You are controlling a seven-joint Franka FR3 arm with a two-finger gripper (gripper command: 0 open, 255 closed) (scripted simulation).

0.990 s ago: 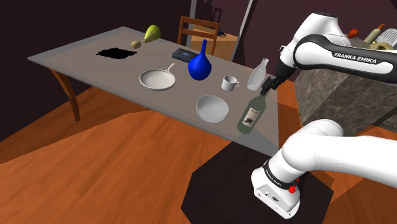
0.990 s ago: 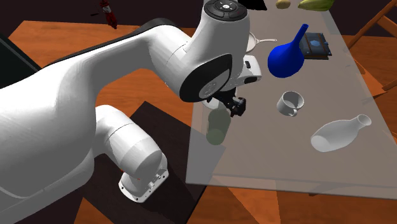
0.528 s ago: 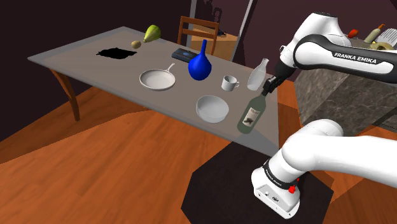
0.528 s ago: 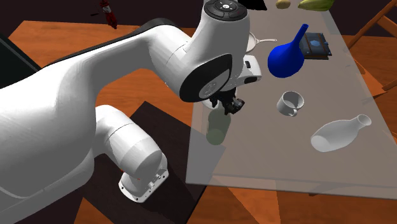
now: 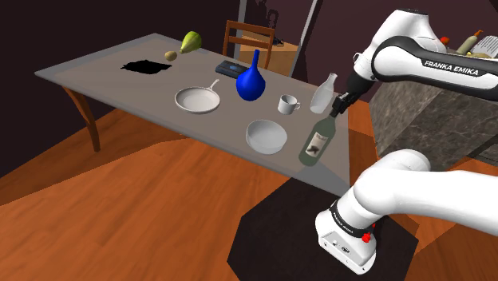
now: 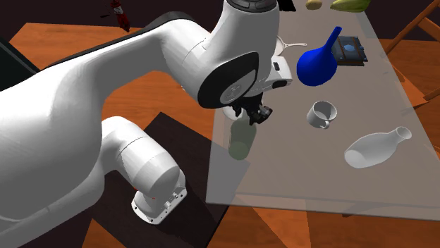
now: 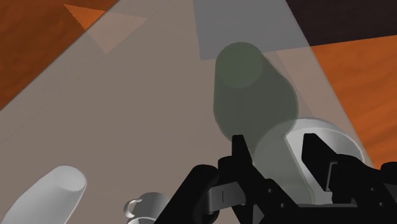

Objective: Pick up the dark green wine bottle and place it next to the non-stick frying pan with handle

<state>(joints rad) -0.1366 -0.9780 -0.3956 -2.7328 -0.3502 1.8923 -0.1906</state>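
The gripper (image 5: pixel 338 108) is seen closed narrowly on the neck of the dark green wine bottle (image 5: pixel 317 144), whose labelled body extends straight below the fingers at the near edge of the grey table (image 5: pixel 104 68); whether its base is touching the tabletop cannot be told. In the second exterior view the gripper (image 6: pixel 254 113) is shown at the top of the bottle (image 6: pixel 241 139), under the arm's white wrist. In the wrist view the two black fingers (image 7: pixel 239 151) are set on either side of the neck, and the bottle's body (image 7: pixel 249 89) is seen lengthwise beyond them. A white bowl (image 5: pixel 266 136) is placed just beside the held bottle, and a white mug (image 5: pixel 287 104) and a white flask (image 5: pixel 323 93) are found near the gripper. The pale frying pan (image 5: pixel 197 100), its handle turned toward a blue vase (image 5: pixel 250 84), is set well apart from the gripper, past the bowl, so the bottle is located far from the pan
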